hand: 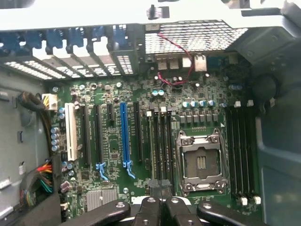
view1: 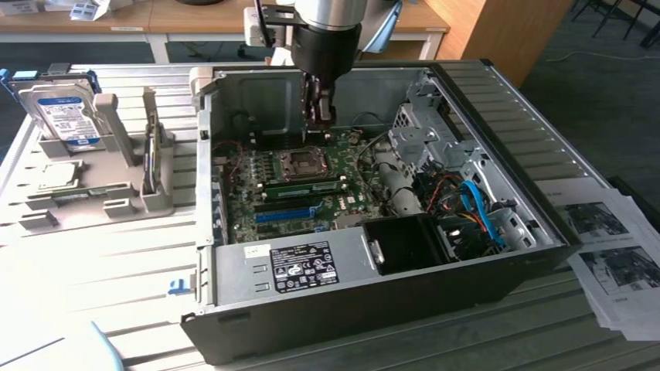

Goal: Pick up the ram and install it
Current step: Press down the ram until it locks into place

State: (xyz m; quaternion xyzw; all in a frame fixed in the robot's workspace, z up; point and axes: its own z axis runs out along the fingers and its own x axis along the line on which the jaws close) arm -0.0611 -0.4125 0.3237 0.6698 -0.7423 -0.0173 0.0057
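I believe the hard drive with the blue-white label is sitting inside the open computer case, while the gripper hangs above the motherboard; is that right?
Not quite. The hard drive stands in a grey holder outside the computer case, toward the exterior view's left. The rest holds: the gripper does hang above the motherboard inside the open case, as the exterior view shows.
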